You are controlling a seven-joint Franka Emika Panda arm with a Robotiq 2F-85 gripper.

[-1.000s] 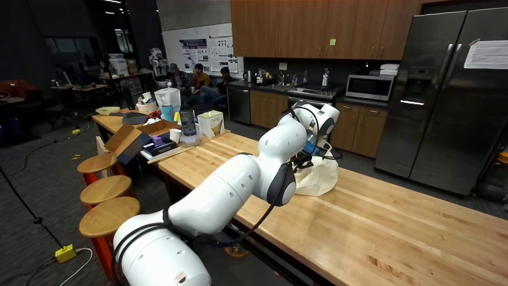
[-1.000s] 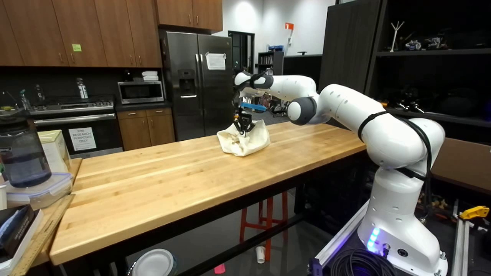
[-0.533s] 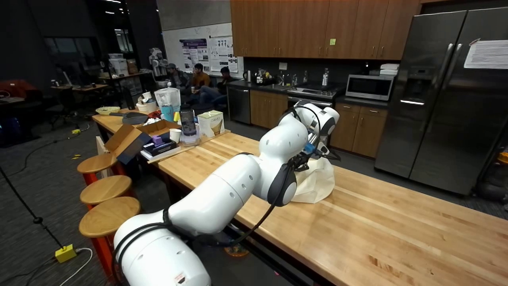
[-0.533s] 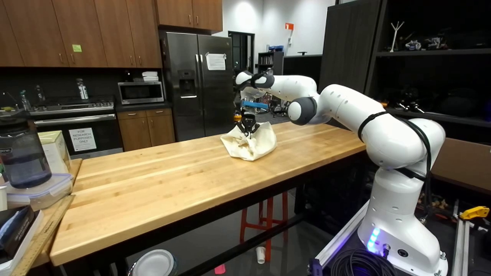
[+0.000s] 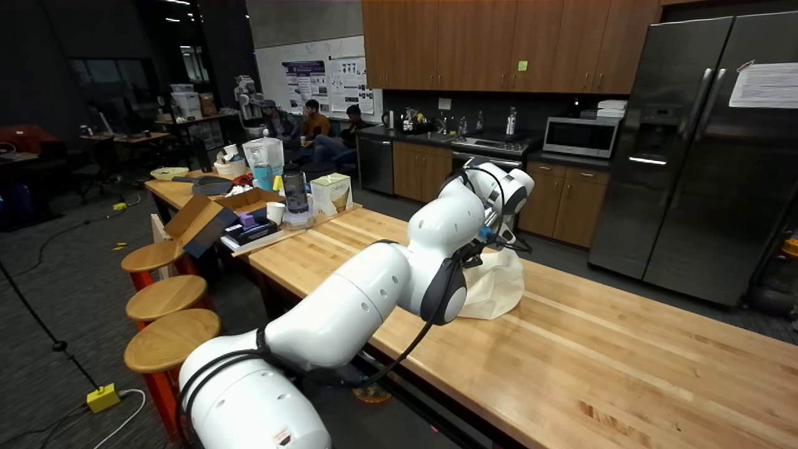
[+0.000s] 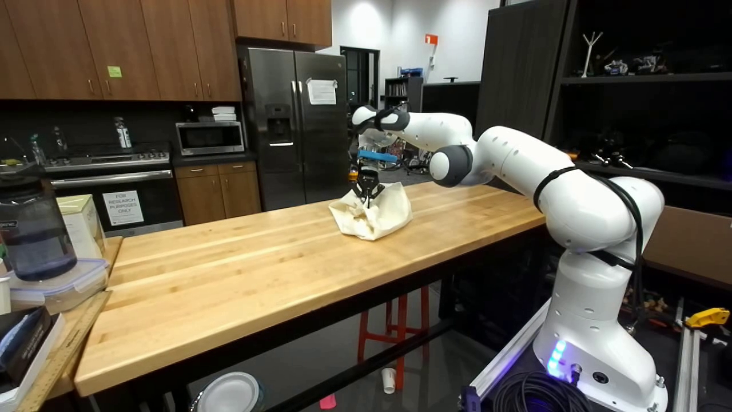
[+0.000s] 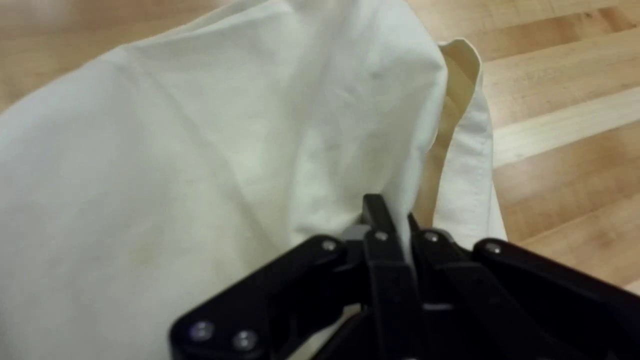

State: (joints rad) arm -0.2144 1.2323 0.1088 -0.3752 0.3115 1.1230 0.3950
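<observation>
A crumpled cream cloth (image 6: 392, 214) lies on the wooden table, bunched and raised in the middle. Whether it is a bag or a single sheet, I cannot tell. My gripper (image 6: 367, 200) points down into its centre. In the wrist view, a fold of the cloth (image 7: 225, 125) runs up between the two black fingers of the gripper (image 7: 393, 209), which are shut on it. A hemmed strip of the fabric stands to the right of the fingers, with a gap showing tan behind it. The arm hides part of the cloth (image 5: 499, 290) in an exterior view.
The wooden table (image 6: 229, 274) extends to both sides of the cloth. At its far end are a water jug (image 5: 295, 190), a carton (image 5: 331, 192), a paper cup (image 5: 275, 212), a black box (image 5: 252, 232) and an open cardboard box (image 5: 199, 224). Stools (image 5: 171, 340) stand alongside.
The gripper and cloth have shifted slightly across the table toward the robot's side, mostly in the earlier half second. Since then the gripper has risen a touch, still gripping the fold.
</observation>
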